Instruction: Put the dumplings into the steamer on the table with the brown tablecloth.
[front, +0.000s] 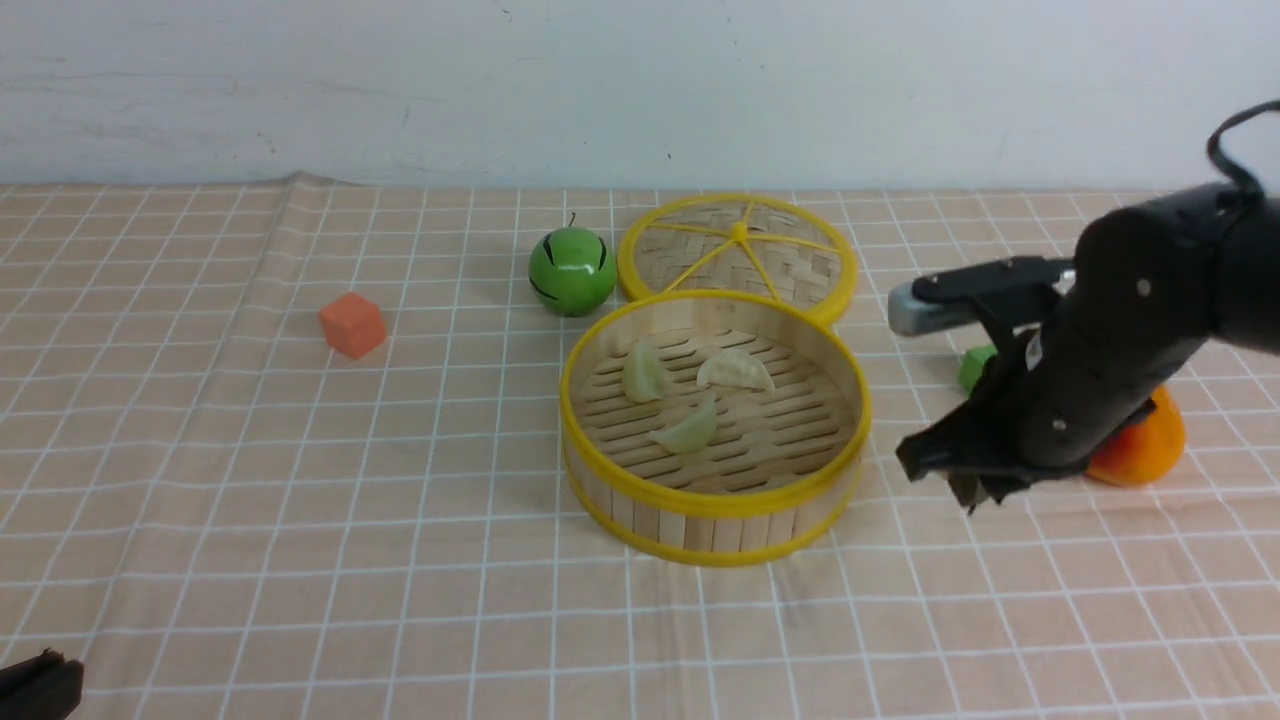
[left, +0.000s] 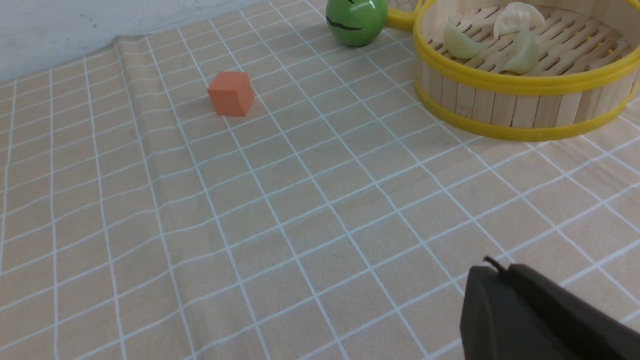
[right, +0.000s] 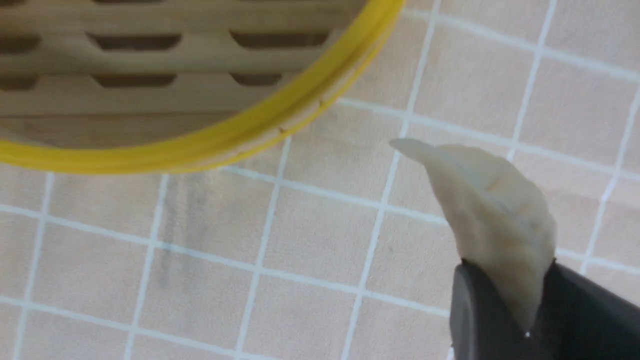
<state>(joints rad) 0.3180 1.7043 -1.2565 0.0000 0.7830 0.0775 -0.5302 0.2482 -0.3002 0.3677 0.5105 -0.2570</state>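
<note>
The bamboo steamer (front: 715, 500) stands mid-table on the brown tablecloth (front: 300, 480). Three dumplings lie on its slatted floor: a pale green one (front: 643, 372), a cream-white one (front: 735, 371) and a pale green one (front: 690, 429). They also show in the left wrist view (left: 517, 47). My right gripper (front: 960, 478) hovers just right of the steamer, shut on the fourth, cream-white dumpling (right: 492, 210), held above the cloth beside the steamer's yellow rim (right: 280, 122). My left gripper (left: 495, 272) is shut and empty, low at the near left.
The flat woven lid (front: 738, 250) lies behind the steamer. A green ball (front: 572, 271) sits left of the lid, an orange cube (front: 352, 324) farther left. A green cube (front: 977, 366) and an orange fruit (front: 1140, 445) lie behind my right arm.
</note>
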